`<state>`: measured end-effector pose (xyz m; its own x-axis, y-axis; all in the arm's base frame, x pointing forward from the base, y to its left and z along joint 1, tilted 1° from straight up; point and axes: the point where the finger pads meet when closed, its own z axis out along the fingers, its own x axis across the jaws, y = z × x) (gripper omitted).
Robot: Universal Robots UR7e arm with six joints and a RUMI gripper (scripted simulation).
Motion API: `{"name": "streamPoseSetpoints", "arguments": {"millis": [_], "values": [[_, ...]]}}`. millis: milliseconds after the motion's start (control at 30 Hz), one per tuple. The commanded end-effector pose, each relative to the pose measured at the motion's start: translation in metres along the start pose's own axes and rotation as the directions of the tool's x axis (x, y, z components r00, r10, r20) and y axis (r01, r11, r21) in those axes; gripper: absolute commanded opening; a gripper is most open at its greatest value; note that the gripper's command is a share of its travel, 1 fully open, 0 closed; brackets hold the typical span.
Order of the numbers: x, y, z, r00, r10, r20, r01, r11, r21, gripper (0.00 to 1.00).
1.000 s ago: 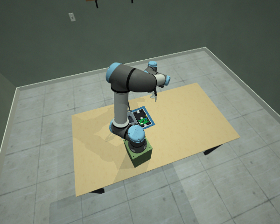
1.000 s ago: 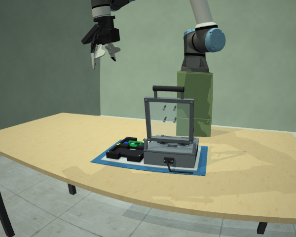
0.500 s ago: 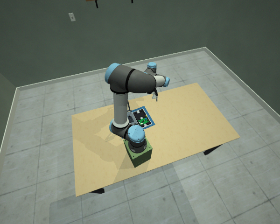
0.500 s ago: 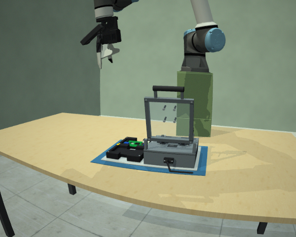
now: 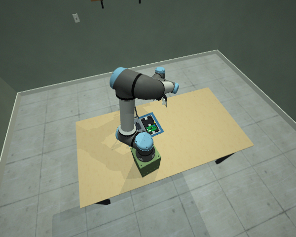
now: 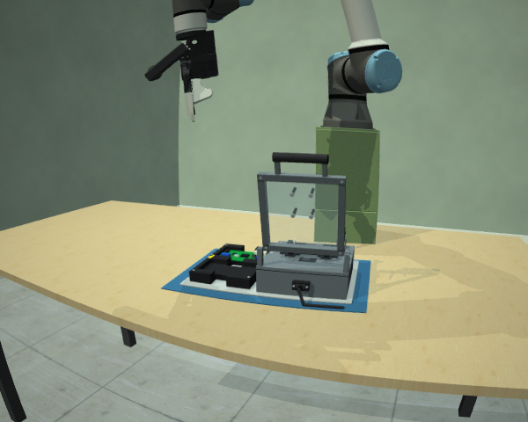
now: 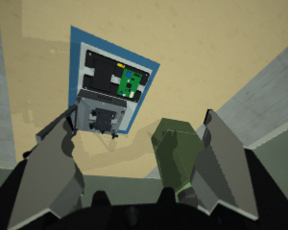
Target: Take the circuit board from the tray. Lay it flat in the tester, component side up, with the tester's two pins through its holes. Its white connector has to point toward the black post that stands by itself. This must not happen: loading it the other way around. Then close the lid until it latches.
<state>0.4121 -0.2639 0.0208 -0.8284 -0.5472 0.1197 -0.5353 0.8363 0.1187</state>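
Wooden table (image 6: 96, 254) stands on grey tiled floor (image 5: 219, 199), green walls (image 6: 459, 113) behind.

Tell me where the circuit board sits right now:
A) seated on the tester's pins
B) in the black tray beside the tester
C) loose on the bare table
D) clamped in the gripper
B. The green circuit board lies in the black tray next to the tester, whose lid stands upright, while the gripper hangs open and empty high above the table.
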Motion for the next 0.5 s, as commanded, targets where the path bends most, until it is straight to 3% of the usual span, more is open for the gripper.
{"name": "streamPoseSetpoints", "arguments": {"millis": [0, 233, 367, 467], "values": [[-0.0012, 0.0043, 0.0018, 0.989, -0.149, 0.013, 0.149, 0.989, 0.01, 1.0], [-0.0038, 0.0094, 0.0038, 0.953, -0.304, 0.016, 0.304, 0.953, 0.021, 1.0], [-0.0039, 0.0096, 0.0039, 0.95, -0.312, 0.016, 0.312, 0.95, 0.021, 1.0], [-0.0058, 0.0138, 0.0054, 0.905, -0.424, 0.017, 0.424, 0.905, 0.03, 1.0]]}}
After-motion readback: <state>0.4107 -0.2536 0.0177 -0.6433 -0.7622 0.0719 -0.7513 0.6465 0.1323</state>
